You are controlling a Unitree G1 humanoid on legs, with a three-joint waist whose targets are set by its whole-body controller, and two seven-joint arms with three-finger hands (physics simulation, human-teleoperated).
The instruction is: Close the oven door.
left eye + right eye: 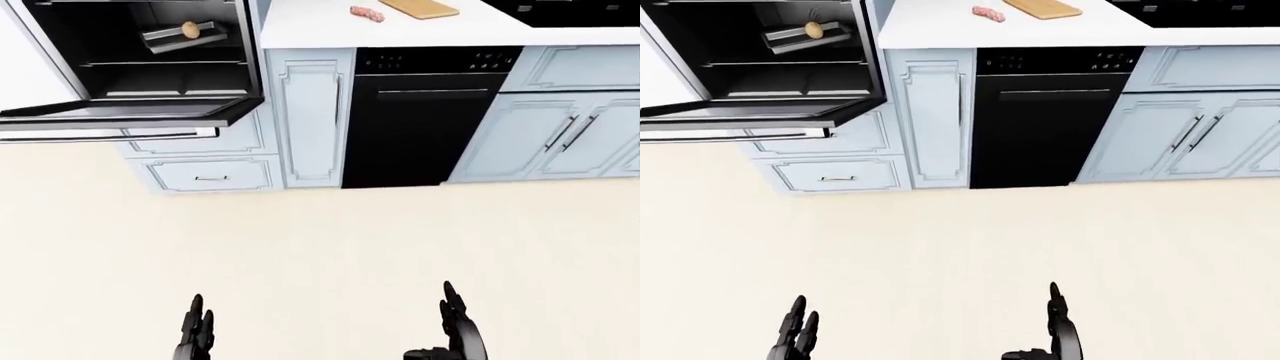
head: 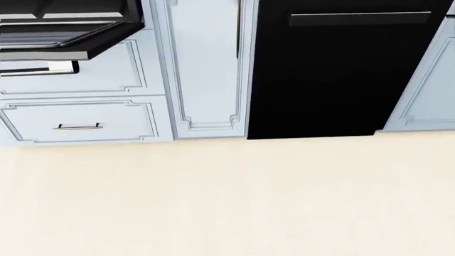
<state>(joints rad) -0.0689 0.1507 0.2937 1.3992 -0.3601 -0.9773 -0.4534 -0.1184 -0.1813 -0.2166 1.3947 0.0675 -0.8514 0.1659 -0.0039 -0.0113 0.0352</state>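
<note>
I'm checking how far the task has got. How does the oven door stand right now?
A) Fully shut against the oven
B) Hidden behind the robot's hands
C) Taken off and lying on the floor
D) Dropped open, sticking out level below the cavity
D: in the left-eye view the oven door hangs open and level under the exposed racks, with both hands low and far from it.

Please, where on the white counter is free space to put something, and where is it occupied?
The counter is bare at its left part, between the oven and the sausage. Toward the right it is crowded: the sausage, then the cutting board, then the black cooktop at the view's edge.
</note>
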